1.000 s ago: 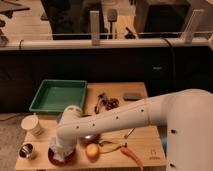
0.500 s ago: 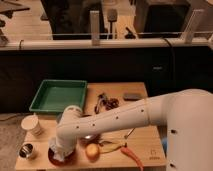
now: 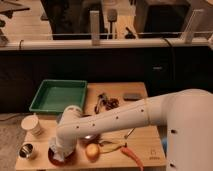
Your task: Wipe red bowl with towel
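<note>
The red bowl [image 3: 54,159] sits near the front left of the wooden table [image 3: 150,142], mostly covered by my arm's end. A pale towel [image 3: 60,155] hangs at the gripper and rests in the bowl. My gripper [image 3: 59,149] is down over the bowl at the end of the white arm [image 3: 115,120], which reaches in from the right.
A green tray [image 3: 59,95] stands at the back left. A white cup [image 3: 32,124] and a small metal cup [image 3: 27,150] stand left of the bowl. An orange fruit [image 3: 92,150], a carrot [image 3: 132,155], a dark tangled item [image 3: 106,102] and a grey block [image 3: 133,96] lie on the table.
</note>
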